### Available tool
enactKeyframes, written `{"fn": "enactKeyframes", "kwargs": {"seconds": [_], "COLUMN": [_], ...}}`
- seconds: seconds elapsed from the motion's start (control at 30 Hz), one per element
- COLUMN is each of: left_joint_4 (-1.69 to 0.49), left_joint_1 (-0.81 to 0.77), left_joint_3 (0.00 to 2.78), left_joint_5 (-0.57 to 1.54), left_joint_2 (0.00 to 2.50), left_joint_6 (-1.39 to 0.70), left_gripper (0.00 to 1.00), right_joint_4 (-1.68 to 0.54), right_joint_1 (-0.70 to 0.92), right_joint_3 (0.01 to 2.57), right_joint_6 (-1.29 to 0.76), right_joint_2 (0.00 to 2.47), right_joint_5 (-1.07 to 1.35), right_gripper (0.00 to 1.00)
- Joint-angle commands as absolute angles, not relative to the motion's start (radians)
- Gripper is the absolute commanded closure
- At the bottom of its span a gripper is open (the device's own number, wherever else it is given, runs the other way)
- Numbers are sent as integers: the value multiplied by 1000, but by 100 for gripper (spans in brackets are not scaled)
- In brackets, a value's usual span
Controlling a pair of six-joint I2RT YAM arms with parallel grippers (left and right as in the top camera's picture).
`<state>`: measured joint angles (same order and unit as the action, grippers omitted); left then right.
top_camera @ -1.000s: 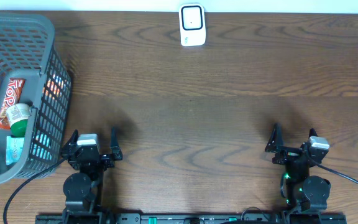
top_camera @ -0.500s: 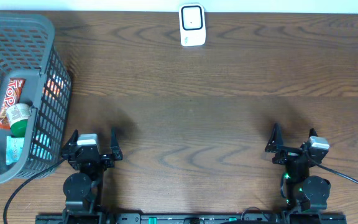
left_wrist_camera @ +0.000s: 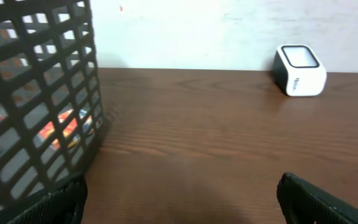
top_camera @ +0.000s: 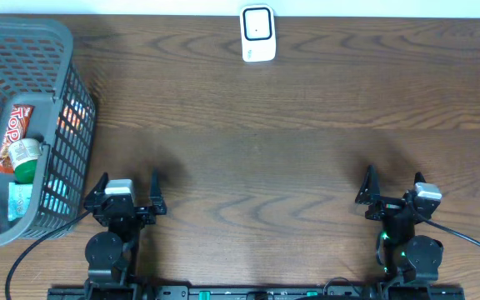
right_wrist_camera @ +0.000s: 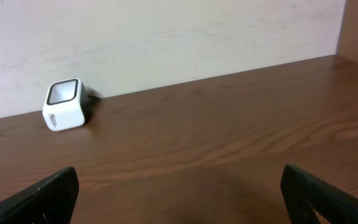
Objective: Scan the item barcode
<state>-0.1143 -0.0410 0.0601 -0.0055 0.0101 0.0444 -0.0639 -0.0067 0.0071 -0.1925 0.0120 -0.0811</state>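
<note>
Several items lie in a grey mesh basket at the table's left: a red packet, a green cup with a white lid and a teal packet. No barcode shows on any of them. The white scanner stands at the far edge, middle; it also shows in the left wrist view and the right wrist view. My left gripper rests open near the front edge, just right of the basket, empty. My right gripper is open and empty at the front right.
The basket wall fills the left of the left wrist view, with an orange packet visible through the mesh. A pale wall runs behind the table's far edge. Bare brown wood lies between both grippers and the scanner.
The left gripper has edged very slightly to the right. Nothing else has moved.
</note>
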Motion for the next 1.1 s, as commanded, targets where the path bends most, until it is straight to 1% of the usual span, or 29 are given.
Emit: {"fn": "enactKeyframes", "kwargs": {"seconds": [0.0,0.07,0.23,0.3,0.43,0.53,0.63,0.9,0.97,1.07], "left_joint_4": [-117,-113,-97,-92,-125,-183,-318,-884,-983,-1016], "left_joint_1": [-43,-43,-43,-43,-43,-43,-43,-43,-43,-43], "left_joint_3": [37,37,54,84,202,338,514,1065,1132,1153], "left_joint_5": [10,37,258,316,332,329,328,334,333,369], "left_joint_2": [4,4,4,5,52,159,317,832,916,998], "left_joint_6": [25,15,3,2,-40,-66,-65,-9,-9,-16], "left_gripper": [2,2,2,2,2,2,2,2,2,2], "right_joint_4": [-68,-68,-68,-68,-68,-68,-68,-68,-68,-68], "right_joint_1": [2,2,2,2,2,2,2,2,2,2], "right_joint_3": [6,6,6,6,6,6,6,6,6,6], "right_joint_6": [-178,-178,-178,-178,-178,-178,-178,-178,-178,-178], "right_joint_2": [7,7,7,7,7,7,7,7,7,7], "right_joint_5": [-80,-80,-80,-80,-80,-80,-80,-80,-80,-80], "right_gripper": [1,1,1,1,1,1,1,1,1,1]}}
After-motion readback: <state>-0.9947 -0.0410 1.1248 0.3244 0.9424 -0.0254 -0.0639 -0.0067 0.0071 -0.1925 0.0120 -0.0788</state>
